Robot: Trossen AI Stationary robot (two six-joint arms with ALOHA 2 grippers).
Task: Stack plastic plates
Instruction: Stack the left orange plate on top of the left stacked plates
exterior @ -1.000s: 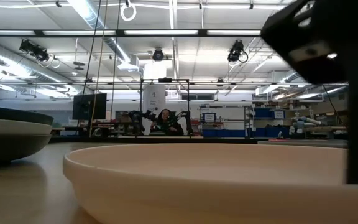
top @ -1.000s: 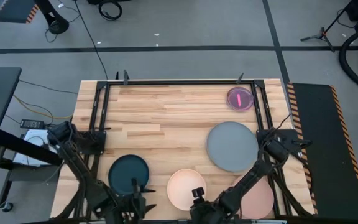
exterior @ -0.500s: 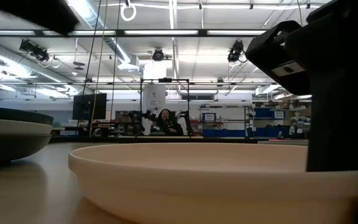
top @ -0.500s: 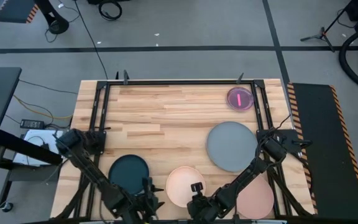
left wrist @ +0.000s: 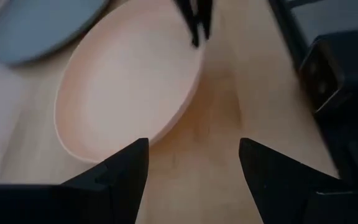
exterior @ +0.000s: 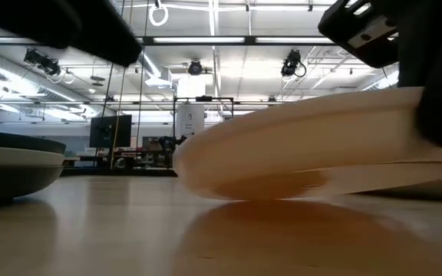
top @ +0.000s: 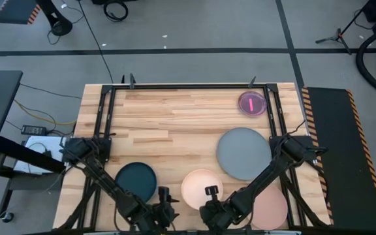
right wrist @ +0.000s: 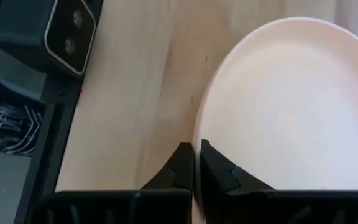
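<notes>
My right gripper (top: 210, 193) is at the near edge, shut on the cream plate (top: 200, 187), which also fills the right wrist view (right wrist: 284, 99) and the low view (exterior: 298, 153). My left gripper (top: 164, 197) hangs open beside that plate's left side; its fingers frame bare wood in the left wrist view (left wrist: 191, 155), with the cream plate (left wrist: 123, 87) ahead. The dark teal plate (top: 136, 181) lies flat on the table, left of the cream one. The large grey plate (top: 243, 153), the pink plate (top: 271, 207) and the small red-pink plate (top: 251, 103) lie flat on the right. My right gripper pinches the cream plate's near rim (right wrist: 199, 134) between its two fingers (right wrist: 215, 167), one over the rim and one under it. They come from the table's near side. The plate is tilted, held side up and far side low (exterior: 186, 165); whether that side touches the wood, I cannot tell.
A black metal frame (top: 188, 86) runs round the wooden table top. In the low view the dark teal plate (exterior: 6, 143) sits on a paler plate (exterior: 10, 165). Bare wood (top: 168, 124) spreads over the table's middle and far left.
My right gripper has risen and moved a little toward the far edge, tipping the cream plate's near rim up off the table and shifting the plate the same way. My left gripper has travelled along the near edge toward the right, closer to the cream plate.
</notes>
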